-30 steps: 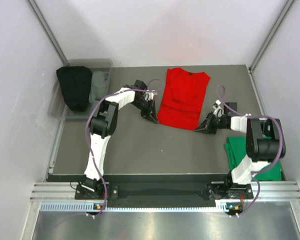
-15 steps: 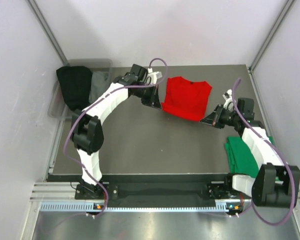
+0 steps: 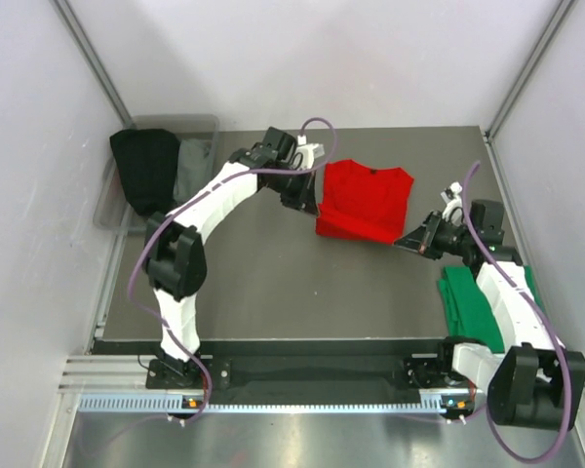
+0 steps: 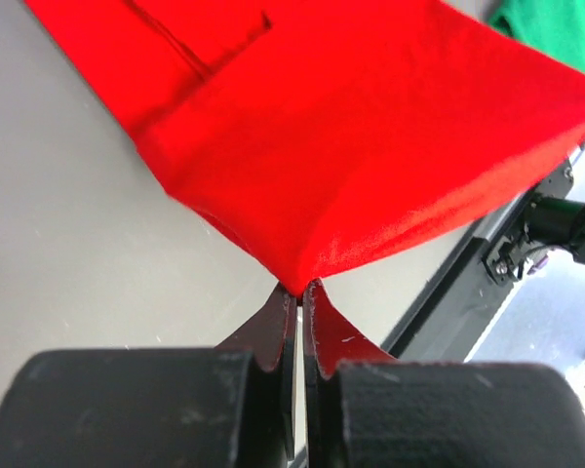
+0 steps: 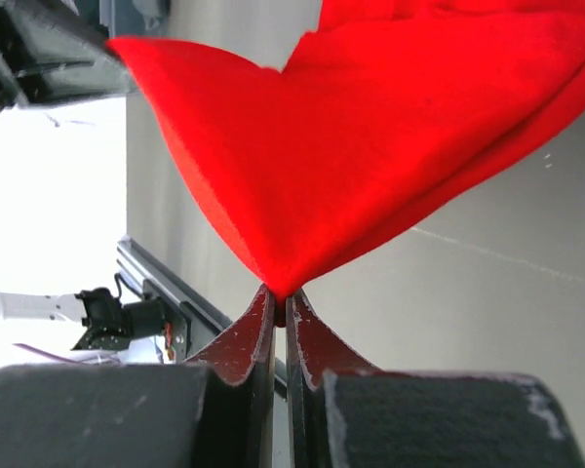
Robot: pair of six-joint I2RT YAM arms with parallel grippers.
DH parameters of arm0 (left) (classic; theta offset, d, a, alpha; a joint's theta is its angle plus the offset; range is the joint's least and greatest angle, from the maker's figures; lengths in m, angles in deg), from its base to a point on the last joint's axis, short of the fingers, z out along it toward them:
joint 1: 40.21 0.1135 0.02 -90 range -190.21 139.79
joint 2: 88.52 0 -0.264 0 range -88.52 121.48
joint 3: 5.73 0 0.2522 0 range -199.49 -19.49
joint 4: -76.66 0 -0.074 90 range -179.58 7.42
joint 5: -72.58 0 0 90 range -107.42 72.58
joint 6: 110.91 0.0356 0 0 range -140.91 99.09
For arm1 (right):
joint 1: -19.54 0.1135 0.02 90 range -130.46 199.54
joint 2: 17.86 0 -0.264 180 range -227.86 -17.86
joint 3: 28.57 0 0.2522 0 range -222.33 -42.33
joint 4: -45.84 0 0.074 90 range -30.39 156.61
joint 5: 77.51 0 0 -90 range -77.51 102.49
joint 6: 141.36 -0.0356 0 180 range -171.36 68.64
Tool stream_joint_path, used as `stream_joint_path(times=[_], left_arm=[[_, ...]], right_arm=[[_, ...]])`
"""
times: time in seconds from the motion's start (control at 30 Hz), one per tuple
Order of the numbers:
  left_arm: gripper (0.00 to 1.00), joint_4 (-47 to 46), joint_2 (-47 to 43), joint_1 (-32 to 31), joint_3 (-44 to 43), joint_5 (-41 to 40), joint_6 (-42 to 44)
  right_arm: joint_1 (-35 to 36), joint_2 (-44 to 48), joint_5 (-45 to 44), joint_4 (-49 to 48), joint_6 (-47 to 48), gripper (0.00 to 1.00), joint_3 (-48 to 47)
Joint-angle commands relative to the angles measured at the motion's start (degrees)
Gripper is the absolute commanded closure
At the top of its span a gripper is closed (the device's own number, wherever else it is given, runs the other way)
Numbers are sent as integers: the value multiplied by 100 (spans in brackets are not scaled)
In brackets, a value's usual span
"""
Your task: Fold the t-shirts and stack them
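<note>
The red shirt (image 3: 364, 203) is on the far half of the counter (image 3: 273, 283), a bit to the right of the middle. Its neck end is close to the far edge. The far part looks flat on the counter. The near side is held at 2 corners.

The left arm (image 3: 214, 195) reaches out from the near left to the shirt's left near corner. The left jaws are pressed together and pinch that corner. In the left wrist view the 2 tips are tight on a point of the red shirt (image 4: 351, 146), and the cloth spreads out from there above the counter (image 4: 78, 244). A bit of the green shirt (image 4: 556, 29) shows in the top right of that view.

The right arm (image 3: 507, 292) reaches to the shirt's right near corner. The right jaws are pressed together too and pinch that corner. In the right wrist view the red shirt (image 5: 370, 146) fans out from the tips, with the counter (image 5: 468, 322) under it.

The green shirt (image 3: 468, 302) lies folded at the near right corner of the counter. The right arm passes over part of it. It is apart from the red shirt.

A clear bin (image 3: 200, 132) sits at the far left corner. A black cloth (image 3: 144, 171) and a grey cloth (image 3: 193, 161) are in it.
</note>
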Motion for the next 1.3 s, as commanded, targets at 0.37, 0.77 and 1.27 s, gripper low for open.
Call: stream_joint_path(times=[0.37, 0.77, 1.27], left_arm=[[100, -17, 2328, 214, -3276, -262, 306], [100, -1764, 3418, 355, -4146, -974, 280], [54, -2963, 3596, 320, -4253, -2204, 571]], right_arm=[[-626, -1967, 9, -1603, 55, 100, -1207], [-643, -4350, -44, -3151, -578, 100, -2700], [-643, -5759, 631, -3925, -789, 36, -4222]])
